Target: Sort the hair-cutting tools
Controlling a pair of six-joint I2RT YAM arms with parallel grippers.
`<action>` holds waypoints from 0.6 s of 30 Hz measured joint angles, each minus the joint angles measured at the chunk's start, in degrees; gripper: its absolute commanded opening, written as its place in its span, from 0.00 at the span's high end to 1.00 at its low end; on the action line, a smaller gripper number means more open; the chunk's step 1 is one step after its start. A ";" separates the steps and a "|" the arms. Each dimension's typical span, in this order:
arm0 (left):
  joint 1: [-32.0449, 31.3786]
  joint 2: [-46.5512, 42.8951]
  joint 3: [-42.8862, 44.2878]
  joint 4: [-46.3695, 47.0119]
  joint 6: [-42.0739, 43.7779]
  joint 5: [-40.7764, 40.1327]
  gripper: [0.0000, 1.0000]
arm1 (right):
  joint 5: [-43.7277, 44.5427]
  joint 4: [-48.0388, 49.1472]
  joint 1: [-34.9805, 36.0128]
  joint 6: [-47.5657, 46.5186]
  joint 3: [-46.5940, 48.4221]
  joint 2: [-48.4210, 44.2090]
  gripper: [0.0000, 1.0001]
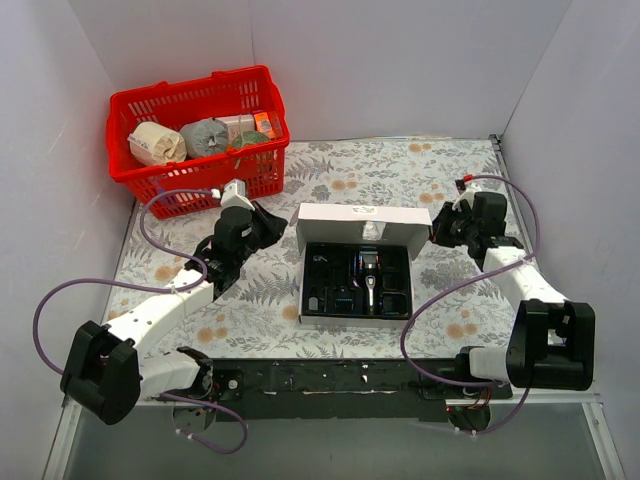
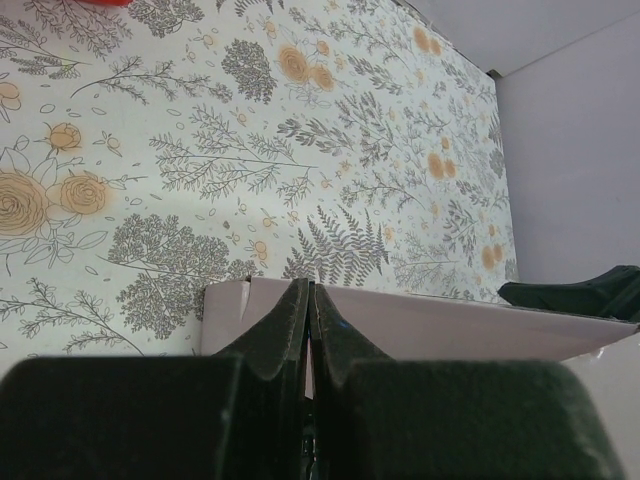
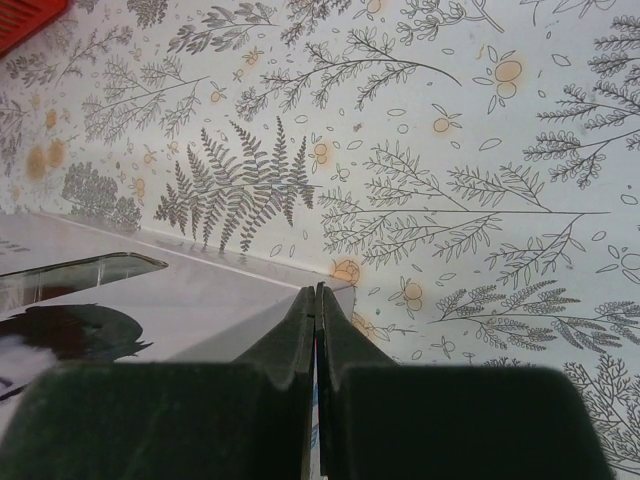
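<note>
Clenching the left fingers (image 2: 285, 330) tight, pad against pad, with no gap showing between them. Pointing them at the left corner of the kit box's raised white lid (image 2: 420, 325), that corner lying just beyond the tips; possibly nipping its edge, though the wrist view is too close to tell. Clenching the right fingers (image 3: 295, 335) the same way at the lid's opposite corner, with the flowered table (image 3: 480, 150) spreading out ahead of the tips. Showing the hair clipper (image 1: 370, 275) between the two pairs of fingers and nearer the arm bases than either (black body, a silvery part catching the light), lying lengthwise in the black tray (image 1: 405, 255). Touching it with neither pair, both sets of tips standing apart from it at the lid. Showing small black pieces (image 1: 335, 298) beside the clipper in the tray, on the left fingers' side. Showing the red basket (image 1: 130, 110) of rolls and packets beyond the left fingers, off to their left.
</note>
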 measured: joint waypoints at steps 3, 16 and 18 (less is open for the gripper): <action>0.00 0.00 -0.07 -0.15 0.11 -0.07 1.00 | 0.35 -2.58 0.02 -0.85 0.83 -1.84 0.99; -0.02 0.00 -1.07 -0.31 -0.46 0.98 1.00 | -0.07 -8.13 0.02 -2.75 0.46 -6.36 0.99; -0.02 0.00 -1.53 -0.35 -0.57 1.60 1.00 | -0.11 -8.57 0.02 -2.99 0.46 -7.15 0.99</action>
